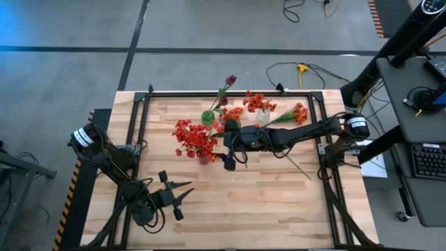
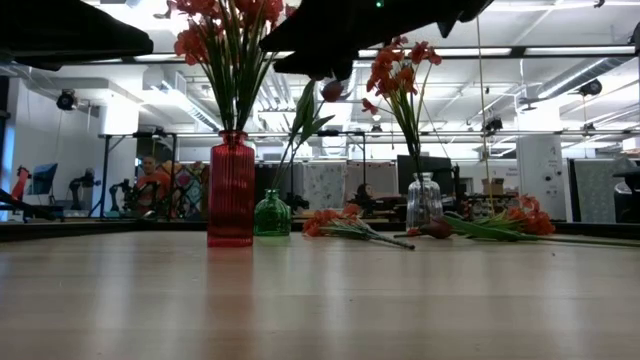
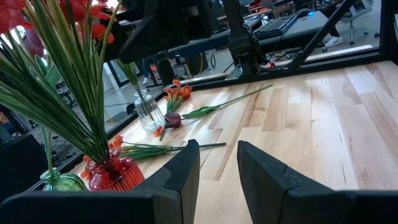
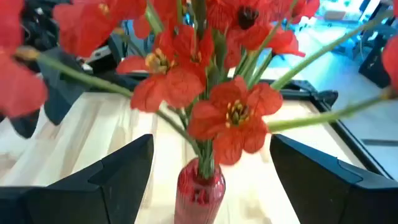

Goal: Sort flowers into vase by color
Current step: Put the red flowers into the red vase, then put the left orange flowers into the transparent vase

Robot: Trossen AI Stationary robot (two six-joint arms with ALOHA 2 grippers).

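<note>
The pale wooden bench point(image 1: 265, 202) carries three vases grouped toward its far middle. A tall ribbed red glass vase point(image 2: 231, 189) holds a bunch of red clustered blooms on long green leaves point(image 1: 191, 138); just beside it, farther back, a small round green glass vase point(image 2: 271, 215) holds two dark purple tulip-like buds point(image 1: 231, 80) on leaning stems. To the right of these stands a clear glass bottle vase point(image 2: 424, 203) with orange-red blooms point(image 1: 259, 102) upright in it. Three more stems lie flat on the bench: an orange-red cluster point(image 2: 332, 218) between the green and clear vases, a dark purple bud point(image 3: 172, 120) lying beside the clear vase, its long stem running out over the boards, and another orange-red cluster point(image 1: 300, 113) toward the right edge. The right tool point(image 1: 228, 164) hangs over the middle of the bench just beside the red vase, its two dark fingers point(image 4: 115, 171) spread wide apart on either side of the vase and red blooms in its own wrist view, gripping nothing. The left tool point(image 1: 180, 195) waits near the front left corner of the bench, well apart from the flowers, its fingers point(image 3: 180, 168) also parted and empty.
</note>
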